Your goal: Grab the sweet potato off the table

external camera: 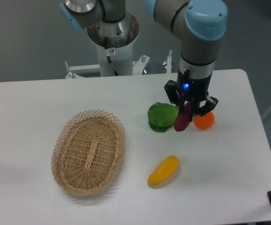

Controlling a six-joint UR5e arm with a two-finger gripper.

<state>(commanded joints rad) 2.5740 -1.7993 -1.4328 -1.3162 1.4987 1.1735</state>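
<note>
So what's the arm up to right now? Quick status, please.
Tool shut on sweet potato, hanging end-down above the table. Green vegetable and orange fruit close either side. Nothing blocking above.

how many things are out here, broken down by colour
purple: 1, sweet potato in the gripper
green: 1, green vegetable
orange: 1, round fruit
yellow: 1, long vegetable
tan: 1, wicker basket
total: 5, over the white table

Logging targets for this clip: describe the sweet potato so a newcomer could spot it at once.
Follow the arm down to its gripper, right of the basket. The sweet potato hangs there, between a green vegetable and an orange fruit. It alone is slim and dark magenta.
</note>
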